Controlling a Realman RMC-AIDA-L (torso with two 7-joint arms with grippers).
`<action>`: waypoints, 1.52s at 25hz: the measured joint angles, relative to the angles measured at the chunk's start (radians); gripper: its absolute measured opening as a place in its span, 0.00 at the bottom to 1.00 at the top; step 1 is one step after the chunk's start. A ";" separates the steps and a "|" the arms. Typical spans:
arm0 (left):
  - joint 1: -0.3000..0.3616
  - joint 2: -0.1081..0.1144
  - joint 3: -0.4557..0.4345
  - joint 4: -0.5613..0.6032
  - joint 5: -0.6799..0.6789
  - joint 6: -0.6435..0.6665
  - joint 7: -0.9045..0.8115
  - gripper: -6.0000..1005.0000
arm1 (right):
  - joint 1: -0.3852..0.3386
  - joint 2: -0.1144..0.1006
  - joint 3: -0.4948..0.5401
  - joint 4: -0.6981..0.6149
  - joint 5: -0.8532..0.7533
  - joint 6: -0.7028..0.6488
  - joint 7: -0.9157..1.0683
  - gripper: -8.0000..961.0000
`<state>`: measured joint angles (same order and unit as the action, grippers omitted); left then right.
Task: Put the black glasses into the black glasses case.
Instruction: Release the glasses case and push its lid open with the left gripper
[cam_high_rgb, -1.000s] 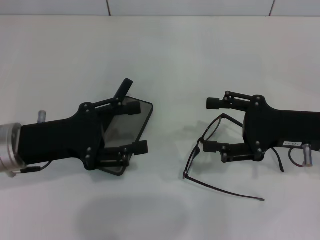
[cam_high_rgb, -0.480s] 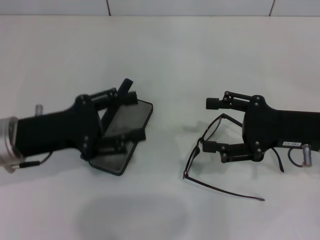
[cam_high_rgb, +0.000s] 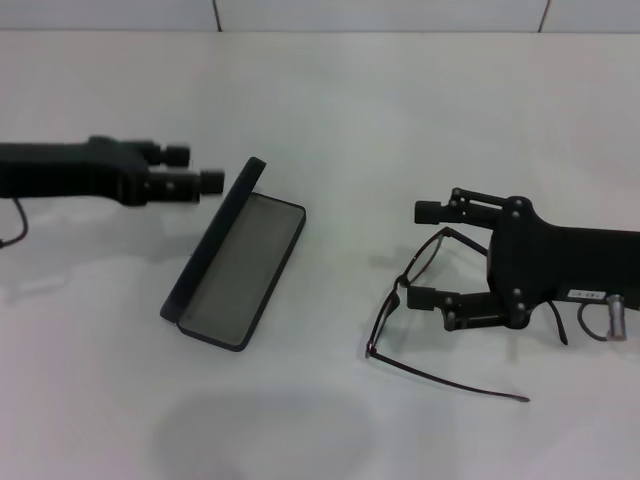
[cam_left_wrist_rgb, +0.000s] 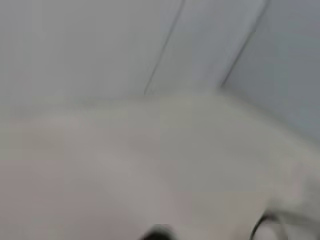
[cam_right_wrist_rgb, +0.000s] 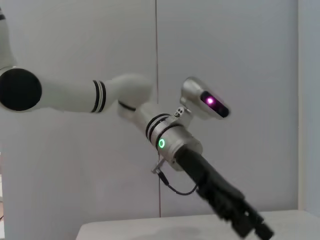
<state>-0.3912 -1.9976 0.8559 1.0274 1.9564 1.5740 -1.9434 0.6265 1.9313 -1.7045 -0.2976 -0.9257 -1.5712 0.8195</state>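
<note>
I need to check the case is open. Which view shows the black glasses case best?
The head view: the black glasses case lies open on the table, lid raised, grey lining showing. The left wrist and right wrist views show none of it.

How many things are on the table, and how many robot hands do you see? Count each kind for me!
Glasses: 1
Glasses case, lying open: 1
Robot grippers: 2, the left gripper by the case lid and the right gripper above the glasses
Total: 4
</note>
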 joint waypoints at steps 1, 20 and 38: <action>-0.001 -0.018 0.004 0.055 0.065 -0.001 -0.046 0.81 | -0.001 0.000 0.000 0.000 0.000 -0.001 0.000 0.89; -0.015 -0.090 0.210 0.226 0.347 -0.062 -0.322 0.66 | -0.013 0.014 -0.012 0.000 -0.003 0.003 0.000 0.89; -0.109 -0.085 0.213 0.239 0.358 -0.100 -0.187 0.31 | -0.063 0.050 -0.005 -0.157 -0.254 -0.003 0.000 0.89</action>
<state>-0.4997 -2.0829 1.0686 1.2659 2.3141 1.4739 -2.1305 0.5632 1.9816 -1.7098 -0.4551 -1.1802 -1.5740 0.8190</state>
